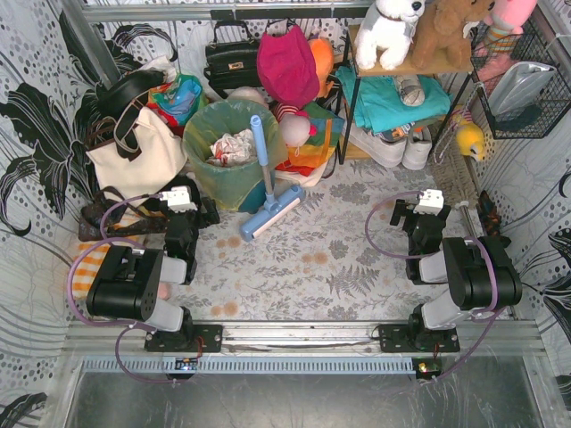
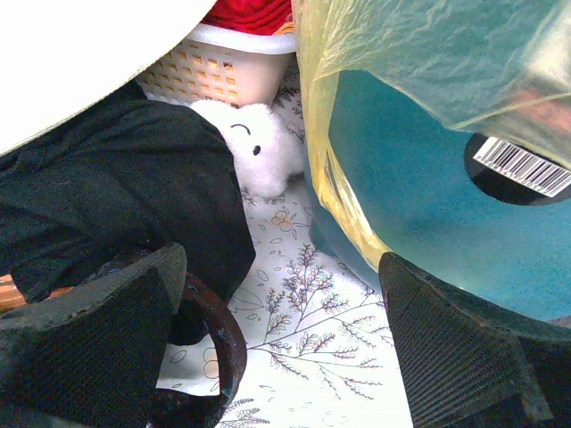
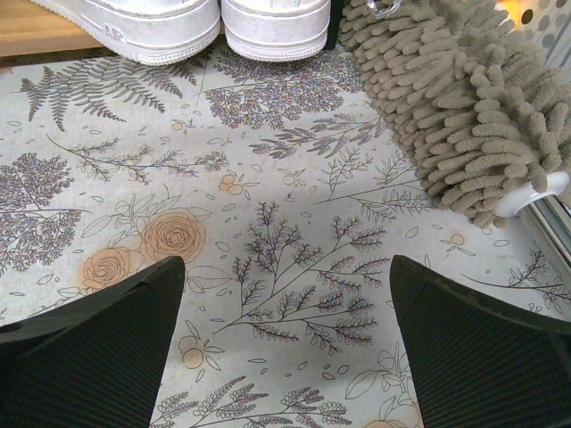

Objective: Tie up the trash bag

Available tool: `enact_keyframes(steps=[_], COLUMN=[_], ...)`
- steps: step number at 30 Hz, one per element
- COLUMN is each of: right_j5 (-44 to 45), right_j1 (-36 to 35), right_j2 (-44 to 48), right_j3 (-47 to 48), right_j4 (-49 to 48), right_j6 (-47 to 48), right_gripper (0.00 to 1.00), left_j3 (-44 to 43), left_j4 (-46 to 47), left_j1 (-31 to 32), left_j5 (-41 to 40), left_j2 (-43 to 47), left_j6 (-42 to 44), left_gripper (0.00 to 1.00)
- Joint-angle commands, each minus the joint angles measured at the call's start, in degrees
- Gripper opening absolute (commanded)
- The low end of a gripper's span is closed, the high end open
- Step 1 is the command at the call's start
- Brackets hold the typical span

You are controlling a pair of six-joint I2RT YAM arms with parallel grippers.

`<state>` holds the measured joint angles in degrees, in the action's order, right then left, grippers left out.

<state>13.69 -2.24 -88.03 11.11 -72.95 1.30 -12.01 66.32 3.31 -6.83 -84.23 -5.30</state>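
The trash bag (image 1: 203, 134), thin yellow-green plastic, lines the round teal bin (image 1: 234, 192) at the back of the worktop (image 1: 357, 259), a little left of centre. Its mouth stands open, its rim is turned down over the bin's edge, and it is not tied. Crumpled white paper (image 1: 230, 145) lies inside it. A blue flat mop (image 1: 266, 178) leans with its handle against the bin's front rim and its head on the worktop just in front. In the left wrist view the crinkled plastic hangs over the teal wall, which bears a barcode label (image 2: 522, 167). The left hand (image 2: 284, 263) sits low, near the bin's left side, between it and a black bag (image 2: 116, 196); its fingers are spread wide and hold nothing. Beyond them a small white plush (image 2: 254, 147) lies on the worktop before a woven basket (image 2: 214, 71). A cream canvas tote (image 1: 134, 160) stands just left of the bin. The right hand (image 3: 287, 267) is well apart from the bag, over the flowered cover on the right side, also wide open and empty. Ahead of it are a pair of white sneakers (image 3: 214, 22) and a beige chenille duster (image 3: 446, 107).
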Motion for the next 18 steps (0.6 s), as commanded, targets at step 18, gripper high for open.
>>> enact_keyframes(steps=[18], right_j5=[-1.6], right_j1=[-0.3], right_j2=[3.7], right_j3=[-5.6], right_j4=[-9.1], right_j6=[1.5], right_gripper=[0.97], left_j3=[4.4], left_j4=[5.4], left_j1=[1.3], left_j5=[1.1], left_j2=[7.3], left_j6=[2.3], left_gripper=[0.98])
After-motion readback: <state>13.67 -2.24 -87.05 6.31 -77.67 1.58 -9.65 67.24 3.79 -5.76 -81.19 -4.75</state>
